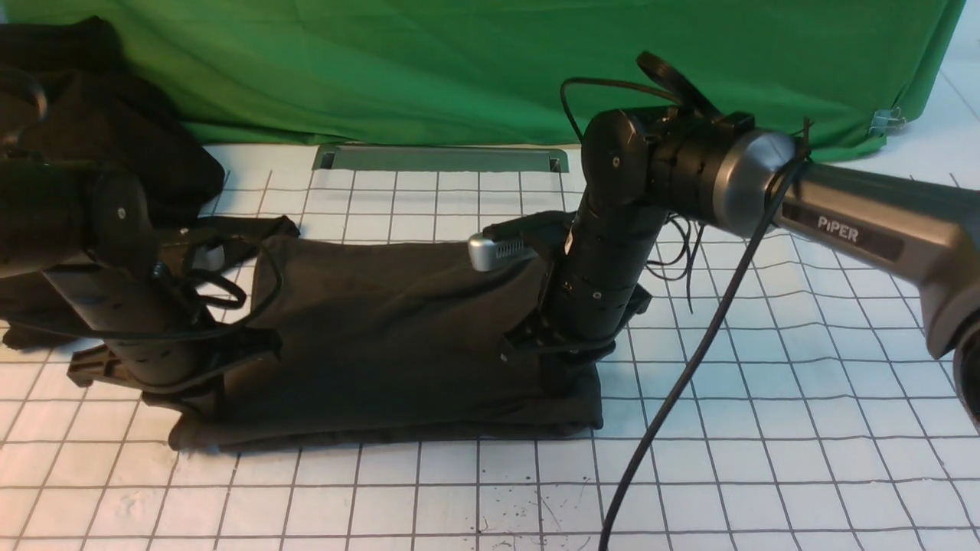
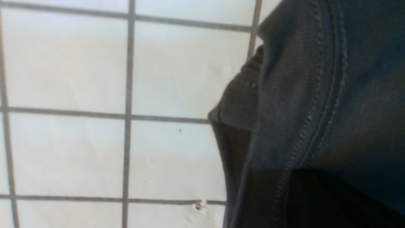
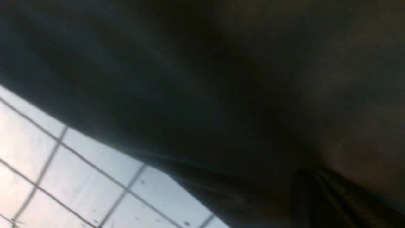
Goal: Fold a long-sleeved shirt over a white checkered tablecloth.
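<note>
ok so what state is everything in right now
dark charcoal long-sleeved shirt: folded into a wide band, print hidden
white checkered tablecloth: spread flat under it
left gripper: shut on the shirt's left end
right gripper: shut on its right end
plain green cloth: hanging at the back
black cloth heap: bunched, far left

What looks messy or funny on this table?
A crumpled black cloth heap sits bunched at the far left corner of the white checkered tablecloth. The long-sleeved shirt isn't a tidy band either: a loose end pokes out at its far left. Tiny dark specks dot the cloth's near edge.
</note>
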`<state>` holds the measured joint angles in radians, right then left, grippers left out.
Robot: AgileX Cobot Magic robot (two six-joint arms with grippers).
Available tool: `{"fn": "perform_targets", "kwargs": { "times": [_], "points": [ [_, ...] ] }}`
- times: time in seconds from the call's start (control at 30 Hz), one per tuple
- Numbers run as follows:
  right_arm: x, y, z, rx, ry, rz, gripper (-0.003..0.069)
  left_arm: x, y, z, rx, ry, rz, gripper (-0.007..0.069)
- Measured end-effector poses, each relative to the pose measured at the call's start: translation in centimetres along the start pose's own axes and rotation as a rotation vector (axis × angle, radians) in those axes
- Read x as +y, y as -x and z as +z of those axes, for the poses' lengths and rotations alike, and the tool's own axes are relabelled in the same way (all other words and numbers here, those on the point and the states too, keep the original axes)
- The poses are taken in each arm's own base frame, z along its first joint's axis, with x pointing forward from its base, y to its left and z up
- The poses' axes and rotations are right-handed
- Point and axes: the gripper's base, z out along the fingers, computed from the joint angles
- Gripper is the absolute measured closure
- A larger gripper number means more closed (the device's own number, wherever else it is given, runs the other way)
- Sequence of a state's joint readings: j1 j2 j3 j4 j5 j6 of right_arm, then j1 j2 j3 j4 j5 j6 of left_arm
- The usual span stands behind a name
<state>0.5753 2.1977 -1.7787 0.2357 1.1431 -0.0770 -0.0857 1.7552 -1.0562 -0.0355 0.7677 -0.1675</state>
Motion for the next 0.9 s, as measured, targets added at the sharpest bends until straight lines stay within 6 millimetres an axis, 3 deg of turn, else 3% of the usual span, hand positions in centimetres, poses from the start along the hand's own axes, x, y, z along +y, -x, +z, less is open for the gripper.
{"fn": "perform_targets", "kwargs": {
  "times": [0.1,0.23,0.27,0.37,0.43,0.53,0.67,0.7,0.73,0.9],
  "points": [
    [0.0,-0.1,-1.1,-0.016,-0.019,-0.009,0.0654,-0.1,0.0,-0.7,-0.016,-0.009,-0.001,0.0629],
    [0.1,0.3,-4.5,-0.146,-0.045,-0.027,0.0654,-0.5,0.8,-4.3,-0.14,-0.062,-0.017,0.0629],
    [0.5,1.0,-6.4,-0.235,-0.031,-0.035,0.0654,-1.0,1.8,-5.8,-0.206,-0.11,-0.021,0.0629],
    [1.0,2.3,-8.3,-0.32,0.011,-0.06,0.0654,-2.0,3.1,-7.2,-0.265,-0.196,-0.026,0.0629],
    [1.3,3.8,-8.6,-0.361,0.059,-0.079,0.0654,-3.1,4.7,-7.1,-0.281,-0.285,-0.019,0.0629],
    [1.1,5.8,-6.3,-0.338,0.098,-0.08,0.0654,-4.4,5.9,-5.2,-0.25,-0.352,0.018,0.0629],
    [0.2,7.4,-1.6,-0.25,0.114,-0.045,0.0654,-5.5,5.6,0.0,-0.096,-0.32,0.061,0.0629],
    [0.1,7.4,-1.3,-0.246,0.114,-0.043,0.0654,-5.5,5.6,0.0,-0.096,-0.32,0.061,0.0629],
    [-0.3,7.8,0.0,-0.239,0.111,-0.036,0.0654,-5.3,5.6,1.3,-0.062,-0.29,0.054,0.0629],
    [-1.4,9.2,1.0,-0.337,0.101,0.035,0.0654,-4.8,6.3,2.4,-0.124,-0.227,0.055,0.0628]
  ]
}}
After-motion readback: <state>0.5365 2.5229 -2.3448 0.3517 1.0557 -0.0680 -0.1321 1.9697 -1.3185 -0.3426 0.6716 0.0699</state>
